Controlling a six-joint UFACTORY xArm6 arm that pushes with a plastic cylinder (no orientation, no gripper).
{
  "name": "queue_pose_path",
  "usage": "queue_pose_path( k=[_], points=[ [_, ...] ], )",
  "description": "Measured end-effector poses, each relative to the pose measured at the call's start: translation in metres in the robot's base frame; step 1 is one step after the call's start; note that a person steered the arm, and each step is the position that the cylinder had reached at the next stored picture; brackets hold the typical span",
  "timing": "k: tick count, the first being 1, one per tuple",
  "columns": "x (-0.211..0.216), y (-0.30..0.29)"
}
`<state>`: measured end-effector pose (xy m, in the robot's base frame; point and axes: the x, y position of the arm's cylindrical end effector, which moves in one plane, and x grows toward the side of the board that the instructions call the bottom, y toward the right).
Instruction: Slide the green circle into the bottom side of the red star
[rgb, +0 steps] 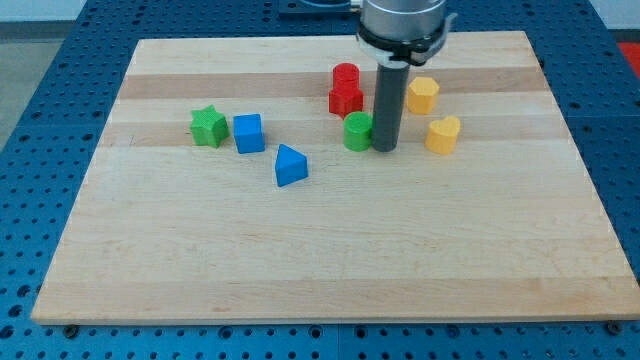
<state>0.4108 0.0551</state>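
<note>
You had my tip (386, 150) down on the wooden board (330, 260), pressed against the view's right side of the green circle (357, 132). I carry no hand to open or close, only the dark rod, so nothing was gripped. The green circle sat just below the red star (346, 100), the two nearly touching; whether they actually met you could not tell. A red cylinder (346, 75) stood right behind the star, toward the view's top. To the view's right of the rod were two yellow blocks, a yellow hexagon (423, 95) higher up and a yellow heart (443, 133) lower. Well apart on the view's left sat a green star (208, 126) close to a blue cube (249, 133), with a blue triangle (291, 165) just below them.
</note>
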Motion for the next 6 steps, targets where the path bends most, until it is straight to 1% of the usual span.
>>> queue_pose_path(
  k=[1, 3, 4, 5, 6],
  points=[
    [0.000, -0.010],
    [0.027, -0.019],
    [0.027, -0.033],
    [0.023, -0.033],
    [0.007, -0.033]
  ],
)
